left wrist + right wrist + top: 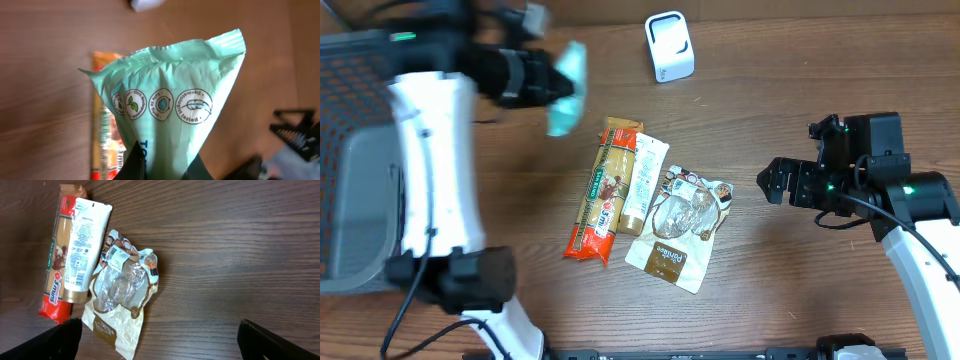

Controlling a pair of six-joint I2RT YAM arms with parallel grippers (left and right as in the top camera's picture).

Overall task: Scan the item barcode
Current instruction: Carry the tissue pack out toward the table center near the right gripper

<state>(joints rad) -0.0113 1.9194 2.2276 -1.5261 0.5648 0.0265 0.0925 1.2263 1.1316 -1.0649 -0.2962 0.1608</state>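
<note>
Wooden table: left claw clamps pack; scanner lies to its right (right claw gapes, empty).

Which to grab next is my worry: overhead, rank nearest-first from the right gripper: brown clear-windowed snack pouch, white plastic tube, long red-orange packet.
From the right gripper:
1. Snack pouch, rightmost.
2. White tube, middle.
3. Red-orange packet, leftmost.

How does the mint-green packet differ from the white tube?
The mint-green packet is pinched aloft by the left gripper; the white tube lies on the table. The packet is crinkled and wide; the tube is smooth and slim. Both carry printed labels.
</note>
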